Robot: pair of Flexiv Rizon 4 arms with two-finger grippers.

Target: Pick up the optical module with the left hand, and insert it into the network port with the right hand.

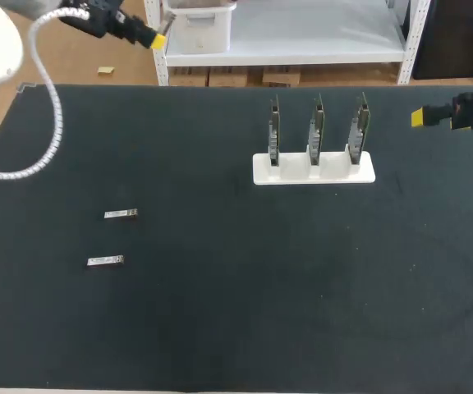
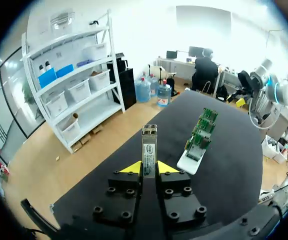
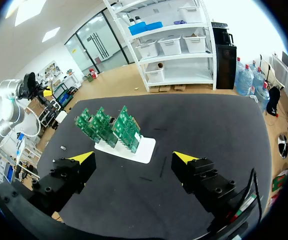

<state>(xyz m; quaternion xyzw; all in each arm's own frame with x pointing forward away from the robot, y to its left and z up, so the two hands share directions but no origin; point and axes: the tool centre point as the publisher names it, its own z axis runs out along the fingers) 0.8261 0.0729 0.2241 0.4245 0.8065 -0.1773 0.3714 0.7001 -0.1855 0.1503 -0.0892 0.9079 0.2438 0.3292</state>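
Note:
In the left wrist view my left gripper (image 2: 149, 167) is shut on a silver optical module (image 2: 149, 145) that stands up between its yellow tips. In the head view this gripper (image 1: 153, 38) hangs high beyond the table's far left edge. Two more silver modules (image 1: 121, 214) (image 1: 105, 261) lie on the black table at the left. A white stand (image 1: 314, 169) holds three upright green network boards (image 1: 315, 130) at the far middle. My right gripper (image 3: 135, 158) is open and holds nothing, and in the head view this gripper (image 1: 421, 117) is at the far right, beside the stand (image 3: 134, 150).
The black table top (image 1: 245, 295) is bare across its front and right. One loose module (image 3: 64, 147) shows small on the table left of the boards (image 3: 109, 125) in the right wrist view. The left arm's white cable (image 1: 48, 123) hangs over the far left corner.

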